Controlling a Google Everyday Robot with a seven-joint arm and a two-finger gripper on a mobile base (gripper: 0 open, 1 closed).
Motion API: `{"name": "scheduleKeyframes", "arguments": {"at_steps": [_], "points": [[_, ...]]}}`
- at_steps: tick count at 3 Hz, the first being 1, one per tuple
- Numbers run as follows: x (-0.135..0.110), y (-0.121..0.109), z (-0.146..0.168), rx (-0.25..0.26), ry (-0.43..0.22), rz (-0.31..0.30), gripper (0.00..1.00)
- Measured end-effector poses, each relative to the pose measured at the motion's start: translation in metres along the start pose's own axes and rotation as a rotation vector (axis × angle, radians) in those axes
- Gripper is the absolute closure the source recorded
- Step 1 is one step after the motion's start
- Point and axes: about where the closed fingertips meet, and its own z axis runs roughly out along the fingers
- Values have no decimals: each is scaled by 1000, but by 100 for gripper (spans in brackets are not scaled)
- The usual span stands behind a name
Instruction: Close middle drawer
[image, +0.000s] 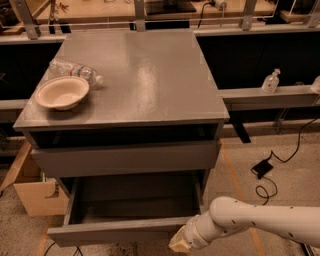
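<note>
End effector (181, 242) at the front's right end of the open middle drawer (135, 202) — closing means pushing inward. Its grip state cannot be told.

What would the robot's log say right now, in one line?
middle drawer: pulled out, inside bare | gripper: by its front's right end | closing: not yet done
</note>
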Motion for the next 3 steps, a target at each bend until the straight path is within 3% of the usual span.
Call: {"name": "scheduleKeyframes", "arguments": {"at_steps": [1, 3], "points": [[-13, -11, 4, 33, -21, -53, 100], [-70, -52, 14, 159, -59, -236, 100]]}}
